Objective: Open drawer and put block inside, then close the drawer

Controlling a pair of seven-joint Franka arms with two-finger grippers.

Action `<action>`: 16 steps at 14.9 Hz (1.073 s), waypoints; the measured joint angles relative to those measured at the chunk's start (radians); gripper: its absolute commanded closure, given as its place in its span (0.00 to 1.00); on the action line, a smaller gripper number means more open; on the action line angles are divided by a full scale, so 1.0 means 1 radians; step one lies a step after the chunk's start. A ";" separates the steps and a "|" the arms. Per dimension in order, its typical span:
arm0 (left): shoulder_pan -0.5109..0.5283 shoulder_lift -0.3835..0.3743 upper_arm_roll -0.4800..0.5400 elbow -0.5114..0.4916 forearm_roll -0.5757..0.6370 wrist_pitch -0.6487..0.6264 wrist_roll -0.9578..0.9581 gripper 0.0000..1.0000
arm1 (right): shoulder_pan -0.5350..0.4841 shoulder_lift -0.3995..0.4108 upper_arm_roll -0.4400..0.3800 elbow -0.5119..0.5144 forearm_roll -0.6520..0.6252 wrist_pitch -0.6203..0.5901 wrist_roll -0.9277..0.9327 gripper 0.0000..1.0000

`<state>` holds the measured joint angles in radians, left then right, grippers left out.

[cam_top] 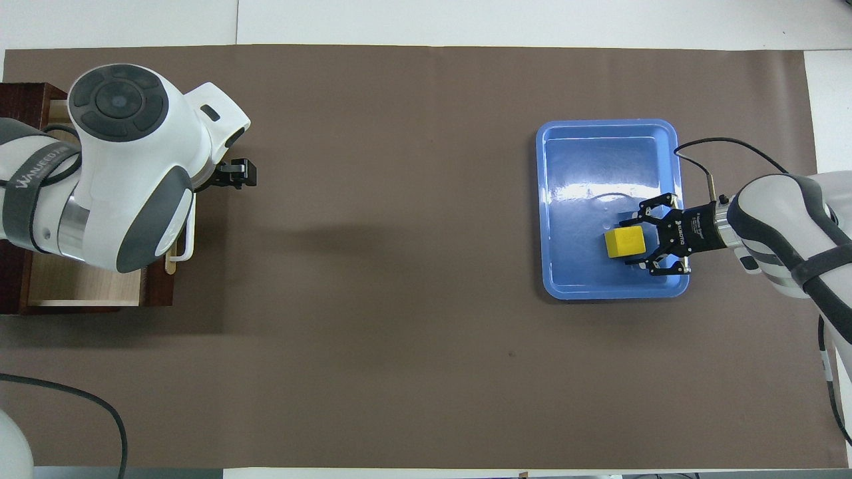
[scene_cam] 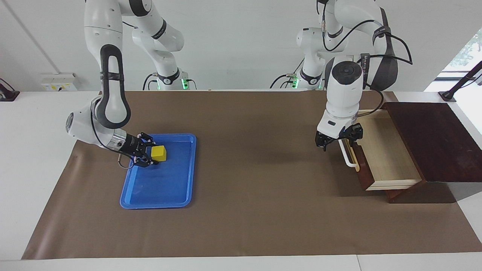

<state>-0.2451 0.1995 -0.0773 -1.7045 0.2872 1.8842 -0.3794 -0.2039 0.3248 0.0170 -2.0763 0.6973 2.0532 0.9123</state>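
Pale wood shows inside the drawer (scene_cam: 380,150) at the right of the facing view, pulled well out of its dark box (scene_cam: 433,139), so the opening step looks done. The left gripper (scene_cam: 335,141) hangs with fingers spread just above the white handle (scene_cam: 348,156), clear of it, holding nothing. At the left of that view the yellow block (scene_cam: 158,153) sits in the blue tray (scene_cam: 177,195), in the half nearer the robots. The right gripper (cam_top: 644,237) lies low and tilted downward in the tray with a finger on each side of the block; in the overhead view the fingertips look to be at the block's faces, but whether they are pressing it I cannot tell. The block rests on the tray floor, not lifted. By my reading the pick is at the closing stage. Left to do: raise the block, carry it across the brown mat (scene_cam: 256,210) to the drawer, drop it in, then push the drawer shut.
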 measured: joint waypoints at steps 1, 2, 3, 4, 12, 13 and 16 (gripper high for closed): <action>0.000 0.000 0.001 0.021 -0.010 -0.022 -0.012 0.00 | 0.000 -0.001 0.000 -0.001 0.000 0.000 0.000 0.65; 0.001 0.000 0.003 0.043 -0.034 -0.045 -0.030 0.00 | 0.000 -0.002 0.000 -0.001 0.001 0.000 0.000 0.76; 0.002 -0.001 0.008 0.065 -0.064 -0.065 -0.051 0.00 | 0.000 -0.004 0.000 -0.001 0.002 0.000 0.000 0.85; 0.004 -0.003 0.013 0.086 -0.087 -0.082 -0.077 0.00 | 0.000 -0.005 0.000 -0.001 0.002 -0.001 0.000 0.98; 0.062 -0.077 0.020 0.121 -0.203 -0.127 -0.509 0.00 | 0.007 -0.051 0.004 0.159 0.005 -0.137 0.085 1.00; 0.062 -0.080 0.017 0.121 -0.205 -0.129 -0.598 0.00 | 0.022 -0.063 0.005 0.175 0.005 -0.137 0.116 1.00; 0.062 -0.081 0.015 0.121 -0.244 -0.129 -0.827 0.00 | 0.118 -0.080 0.008 0.225 0.005 -0.133 0.179 1.00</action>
<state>-0.1833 0.1184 -0.0626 -1.5835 0.0430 1.7549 -1.2067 -0.0864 0.2449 0.0251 -1.8508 0.7027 1.9205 1.0915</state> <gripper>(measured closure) 0.000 0.449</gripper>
